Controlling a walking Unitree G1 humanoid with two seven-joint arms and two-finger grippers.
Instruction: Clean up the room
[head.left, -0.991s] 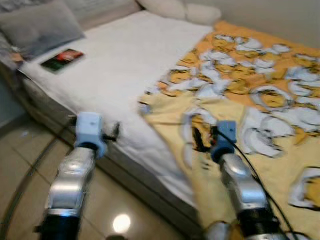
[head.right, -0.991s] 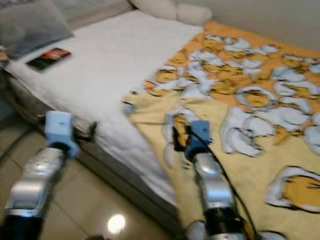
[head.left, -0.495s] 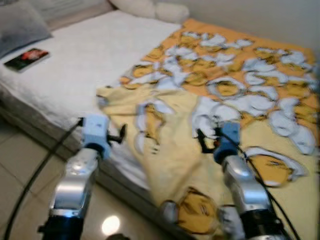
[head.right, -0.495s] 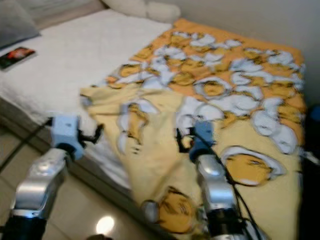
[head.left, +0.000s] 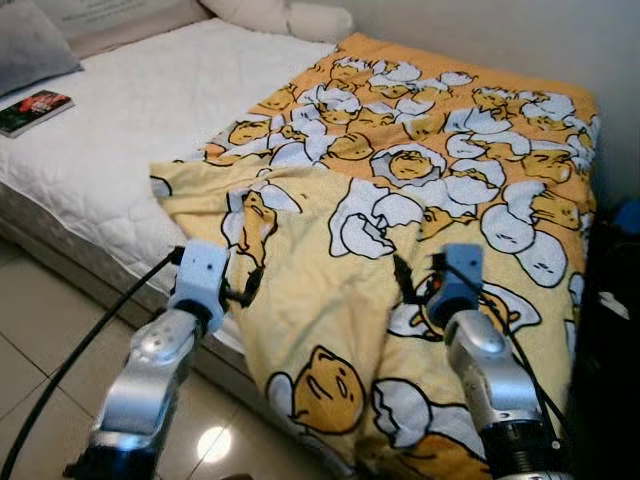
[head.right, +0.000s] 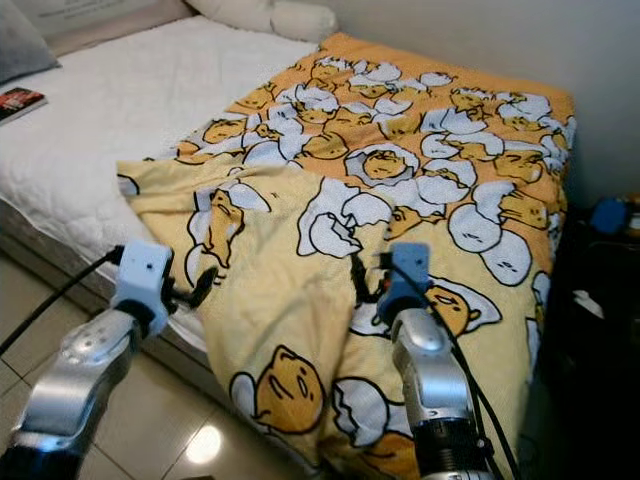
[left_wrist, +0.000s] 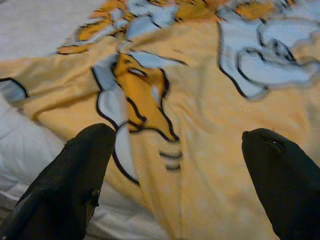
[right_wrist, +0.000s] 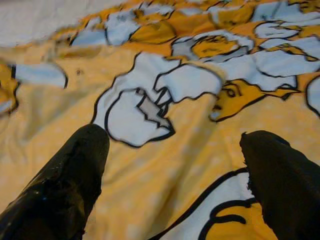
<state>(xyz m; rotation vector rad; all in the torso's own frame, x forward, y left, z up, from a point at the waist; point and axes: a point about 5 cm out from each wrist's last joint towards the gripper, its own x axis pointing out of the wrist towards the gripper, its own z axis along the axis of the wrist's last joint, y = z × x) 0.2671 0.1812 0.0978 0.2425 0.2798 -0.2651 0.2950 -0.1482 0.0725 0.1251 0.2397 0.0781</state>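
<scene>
Because the room must be tidied, the thing to attend to here is the bedding.

Blanket: the yellow blanket with the egg cartoon print lies on the bed, spread over the robot's right half. Its near left part is rumpled and folded, and its front edge hangs over the bed side toward the floor. It looks unmade, so I judge that it needs to be pulled flat.

Left gripper: the left gripper hovers well above the folded near edge of the blanket, at the bed side. Its fingers are wide apart and hold nothing, probably ready to take the edge.

Right gripper: the right gripper hangs over the blanket further to the right, above a white egg figure. Its fingers are also spread, with only cloth between them.

Both arms: they stand apart from each other, which suits taking the blanket at two places.

Rest of bed: the white quilted mattress is bare on the left; a book lies there near a grey pillow, well apart from the blanket. White pillows rest at the far end.
</scene>
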